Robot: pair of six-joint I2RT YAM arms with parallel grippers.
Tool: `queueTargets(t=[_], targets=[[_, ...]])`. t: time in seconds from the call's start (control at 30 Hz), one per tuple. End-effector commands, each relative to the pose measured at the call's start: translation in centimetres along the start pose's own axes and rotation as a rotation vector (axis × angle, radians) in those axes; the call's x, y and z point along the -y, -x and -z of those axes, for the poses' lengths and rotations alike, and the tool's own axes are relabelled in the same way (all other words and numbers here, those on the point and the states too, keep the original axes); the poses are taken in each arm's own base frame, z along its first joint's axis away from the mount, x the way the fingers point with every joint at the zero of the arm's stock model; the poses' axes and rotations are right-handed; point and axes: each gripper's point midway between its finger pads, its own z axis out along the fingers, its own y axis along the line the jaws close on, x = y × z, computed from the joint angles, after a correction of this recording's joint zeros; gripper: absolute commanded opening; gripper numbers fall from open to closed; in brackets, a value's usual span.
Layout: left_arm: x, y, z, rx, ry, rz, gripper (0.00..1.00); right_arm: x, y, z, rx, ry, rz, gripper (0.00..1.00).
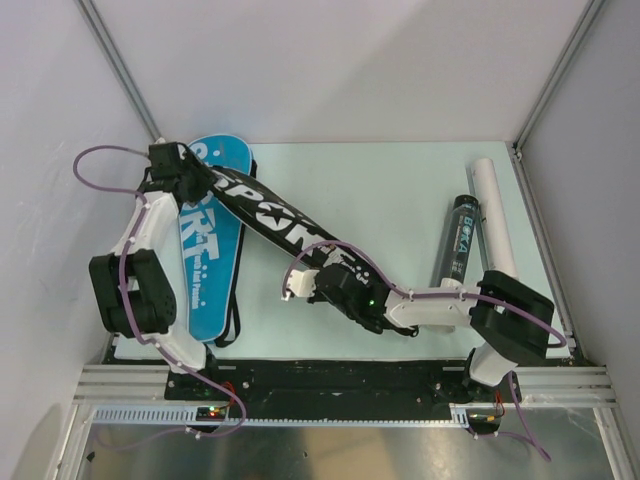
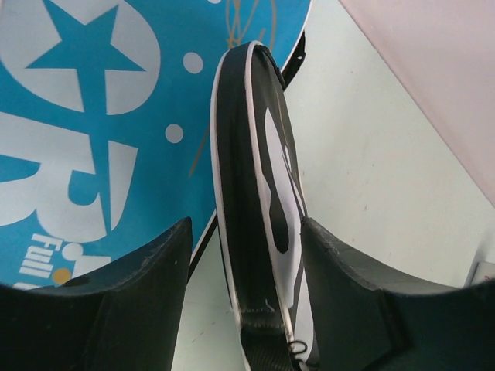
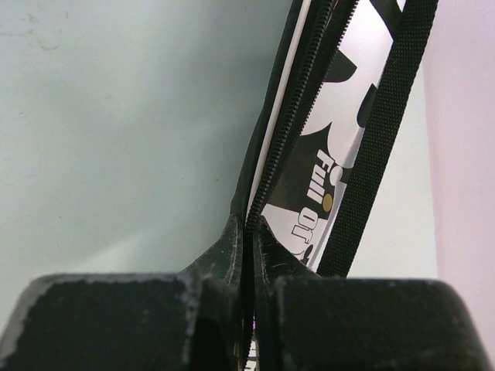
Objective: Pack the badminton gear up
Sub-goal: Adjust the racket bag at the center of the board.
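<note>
Over the table, raised on edge and slanting from far left to near centre: black bag, crossing the flat-lying blue bag. Straddled at its rounded end by left gripper, fingers parted, gap on one side. Pinched at its zipper seam by right gripper, clamped tight. Far right, side by side: black tube, white tube.

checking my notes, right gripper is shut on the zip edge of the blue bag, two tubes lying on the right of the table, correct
Wrong bag. The right gripper is shut on the zip edge of the black bag, as the right wrist view shows; the blue bag lies flat at the left. The black tube and white tube do lie on the right.
</note>
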Motion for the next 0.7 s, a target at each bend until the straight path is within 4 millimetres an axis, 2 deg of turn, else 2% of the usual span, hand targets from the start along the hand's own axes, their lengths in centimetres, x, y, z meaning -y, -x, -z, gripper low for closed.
queueTargets(t=[0.0,0.13,0.3,0.5,0.67], targets=[[2.4,2.0,0.0,0.024,-0.094,-0.007,0.61,2.9,3.7,1.1,0.152,-0.070,-0.083,0.00],[1.6,2.5,-0.4,0.032,-0.073,0.005,0.57,3.0,3.1,1.1,0.152,-0.068,-0.097,0.00],[1.1,2.8,-0.6,0.025,-0.076,0.029,0.46,2.8,2.9,1.4,0.161,-0.052,-0.101,0.00],[1.8,3.7,0.2,0.043,-0.100,0.025,0.47,2.4,2.9,1.5,0.173,-0.027,-0.104,0.00],[1.9,3.2,-0.1,0.016,-0.117,0.023,0.34,2.3,3.0,1.5,0.177,-0.026,-0.112,0.00]])
